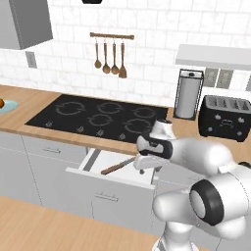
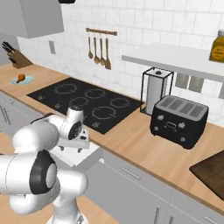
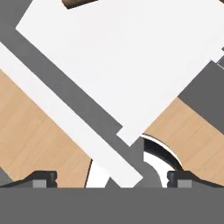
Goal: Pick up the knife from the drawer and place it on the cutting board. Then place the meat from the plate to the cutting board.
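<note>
The drawer (image 1: 110, 182) stands pulled out under the cooktop, its white inside (image 3: 122, 57) spread below the hand. The knife (image 1: 117, 166) lies in it, brown handle toward the front left, and its handle end (image 3: 77, 2) pokes in at the top of the hand view. My gripper (image 1: 149, 169) hangs open over the drawer's right part, just right of the blade tip, with nothing between its fingers (image 3: 42, 177). The pale blue plate (image 2: 22, 80) with the orange-brown meat (image 2: 20, 78) sits far left on the counter. The dark cutting board (image 2: 211, 173) lies at the far right.
A black cooktop (image 1: 98, 116) sits behind the drawer. A paper towel holder (image 1: 188, 94) and a black toaster (image 1: 224, 117) stand to its right. A knife block (image 2: 15, 57) stands behind the plate. Utensils (image 1: 110, 59) hang on the wall.
</note>
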Motion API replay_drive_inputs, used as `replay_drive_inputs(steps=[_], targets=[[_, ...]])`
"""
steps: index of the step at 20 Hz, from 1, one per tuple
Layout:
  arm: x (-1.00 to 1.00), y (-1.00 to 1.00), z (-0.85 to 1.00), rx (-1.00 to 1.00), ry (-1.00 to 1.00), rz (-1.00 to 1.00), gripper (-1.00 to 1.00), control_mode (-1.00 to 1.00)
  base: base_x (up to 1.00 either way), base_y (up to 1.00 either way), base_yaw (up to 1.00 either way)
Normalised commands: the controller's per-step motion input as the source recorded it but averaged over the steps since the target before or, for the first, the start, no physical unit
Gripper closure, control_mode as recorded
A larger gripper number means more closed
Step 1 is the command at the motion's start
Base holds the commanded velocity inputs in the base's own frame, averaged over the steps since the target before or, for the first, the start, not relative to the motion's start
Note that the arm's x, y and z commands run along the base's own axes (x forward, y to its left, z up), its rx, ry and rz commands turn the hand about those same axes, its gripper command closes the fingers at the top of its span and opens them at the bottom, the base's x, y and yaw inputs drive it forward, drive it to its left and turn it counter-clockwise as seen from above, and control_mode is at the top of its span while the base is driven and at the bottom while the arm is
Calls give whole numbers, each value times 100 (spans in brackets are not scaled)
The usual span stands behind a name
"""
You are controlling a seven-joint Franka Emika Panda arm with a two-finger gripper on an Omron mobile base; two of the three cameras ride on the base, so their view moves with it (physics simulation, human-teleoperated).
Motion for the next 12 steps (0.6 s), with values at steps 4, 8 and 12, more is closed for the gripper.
replay_drive_inputs(steps=[4,8,12], targets=[[40,19,-55,12,0,0,-100,-100,0,0,0],[33,30,-49,6,2,0,-100,-100,0,0,0],[0,51,-42,0,5,0,-100,-100,0,0,0]])
